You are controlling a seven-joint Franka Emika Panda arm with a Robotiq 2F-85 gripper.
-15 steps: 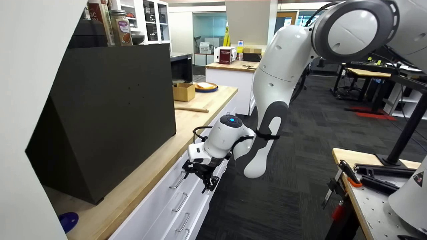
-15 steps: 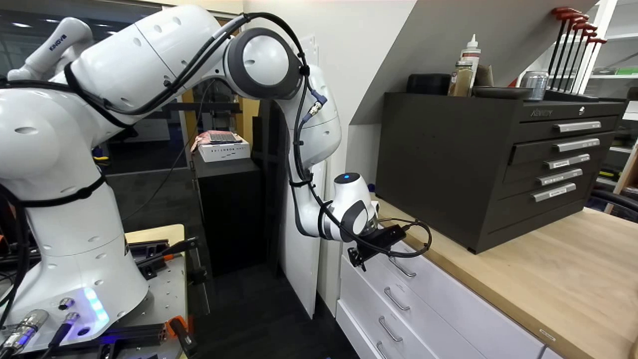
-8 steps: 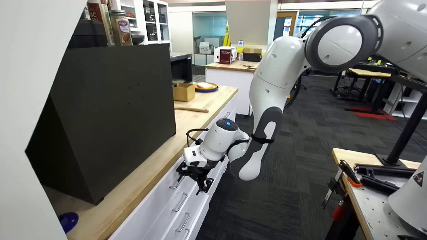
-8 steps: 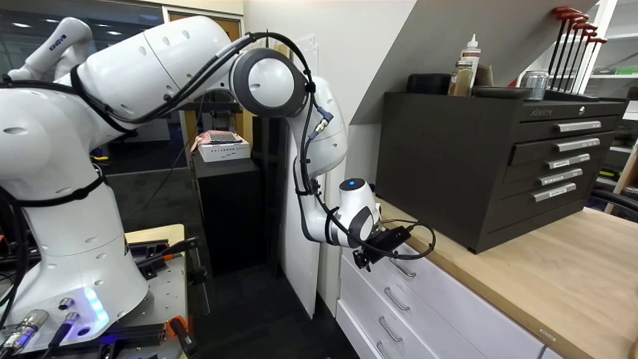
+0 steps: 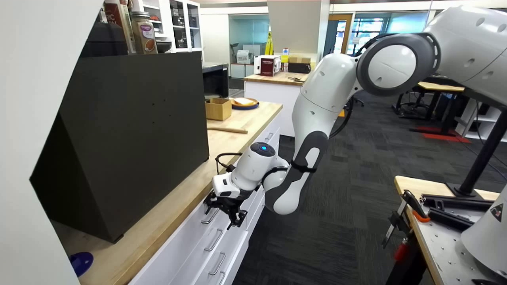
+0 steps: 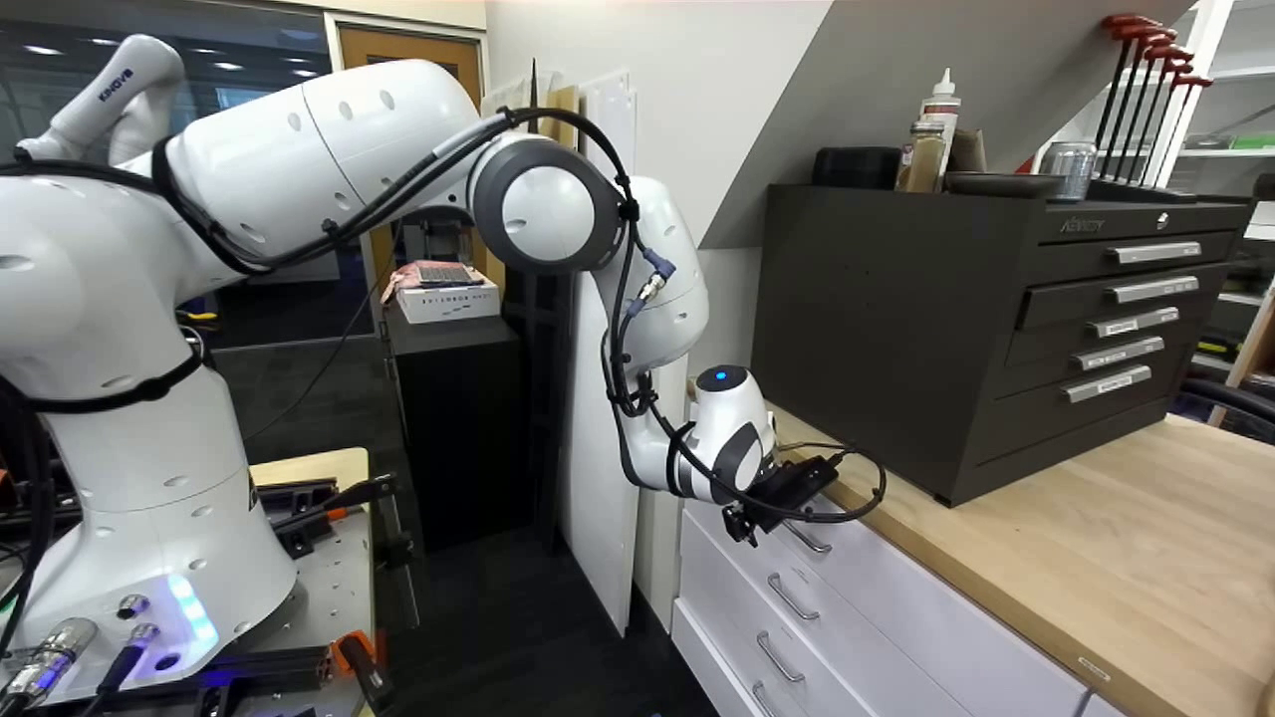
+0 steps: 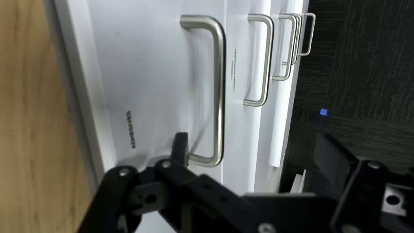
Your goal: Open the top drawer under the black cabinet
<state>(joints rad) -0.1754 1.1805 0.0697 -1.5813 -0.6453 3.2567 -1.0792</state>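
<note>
Before any pull is tried, the handle [image 7: 220,90] of the top drawer [image 7: 145,81] should be brought squarely between the fingers [image 7: 180,149], by which nothing is held: they are spread wide apart. In the wrist view the handle is found toward eleven o'clock from the gap, much nearer the finger at nine o'clock than the one at three; whether it is touched cannot be told. A slight shift toward nine would probably let it be centred, and a little toward twelve would let its middle, instead of its end, be taken. Once it is gripped, the drawer is likely best drawn straight out, with no twist applied; if the reach is cut short, the handle could be lost at the first tug.

The drawer, on whose front the word ADHESIVES is printed, is fitted directly beneath the pale wooden surface [image 6: 1116,558] and is judged not yet pulled out. On that surface the black cabinet [image 6: 887,329] is set, at one o'clock from the fingers in an exterior view; red-handled tools [image 6: 1155,52] are seen at one o'clock from it. In an exterior view, a wooden box [image 5: 218,111] is placed at the cabinet's two o'clock and a blue object [image 5: 81,263] at its seven. The floor [image 5: 317,229] is darkly carpeted.
</note>
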